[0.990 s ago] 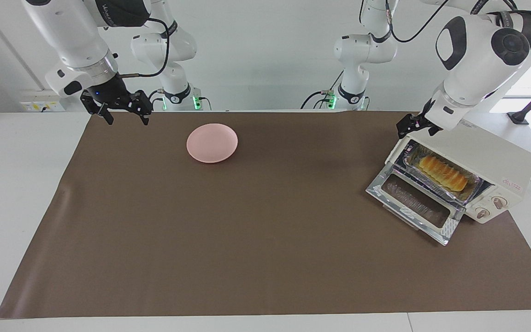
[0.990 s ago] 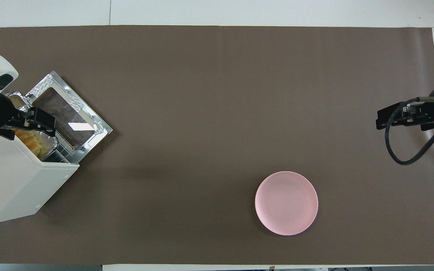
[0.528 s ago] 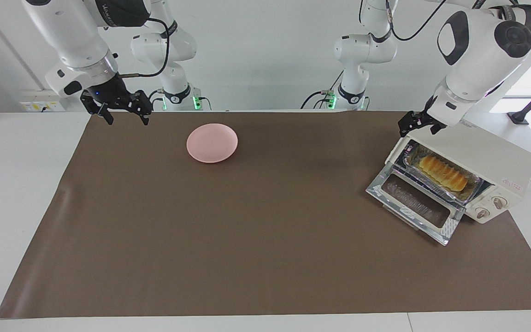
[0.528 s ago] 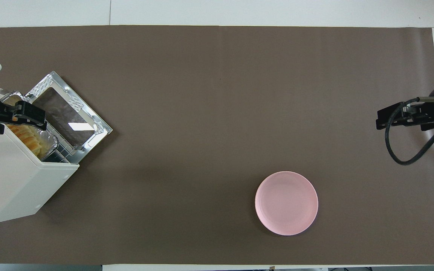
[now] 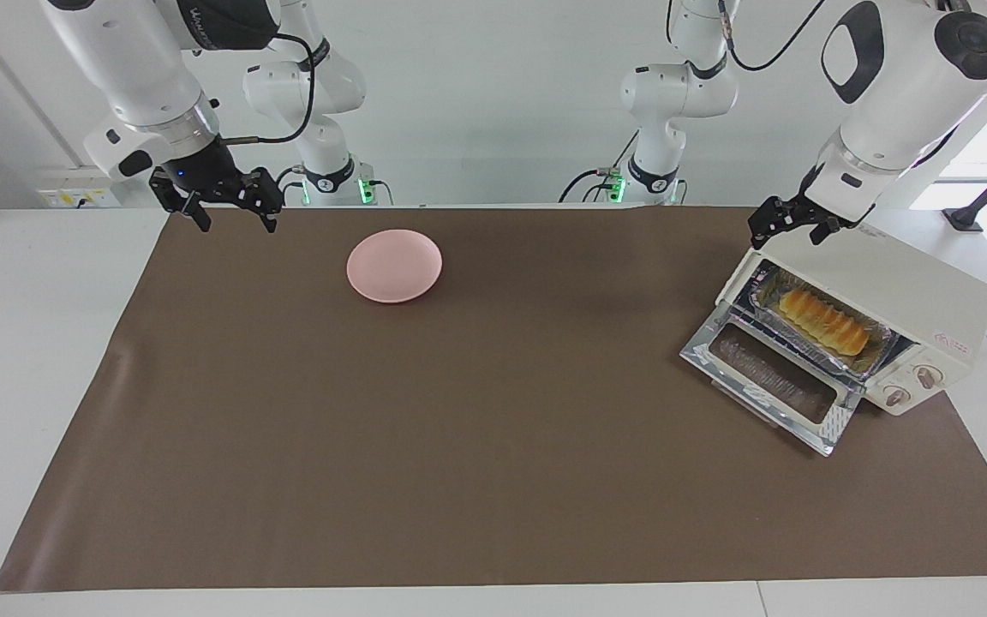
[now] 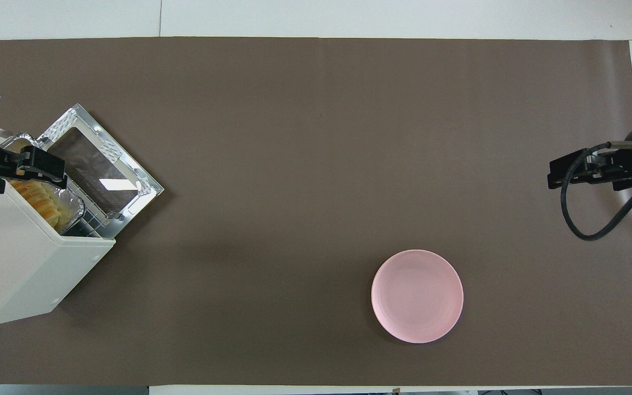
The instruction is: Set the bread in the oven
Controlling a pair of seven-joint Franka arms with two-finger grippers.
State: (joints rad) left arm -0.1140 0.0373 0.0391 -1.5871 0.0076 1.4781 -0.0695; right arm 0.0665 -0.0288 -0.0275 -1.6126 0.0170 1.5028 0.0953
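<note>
Toward the right arm's end of the table, the right gripper (image 5: 230, 216) hangs empty over the brown mat's (image 5: 459, 428) edge, jaws spread. A bare pink plate (image 5: 394, 265) sits nearby. At the left arm's end, the oven (image 5: 913, 308) stands with its door (image 5: 772, 377) dropped open; inside, the foil tray (image 5: 879, 356) holds the bread (image 5: 823, 320). The left gripper (image 5: 789, 224) hovers over the oven, jaws apart, empty.

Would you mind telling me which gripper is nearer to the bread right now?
Left. The left gripper hangs over the oven that holds the bread; the right gripper waits at the right arm's end of the table.
</note>
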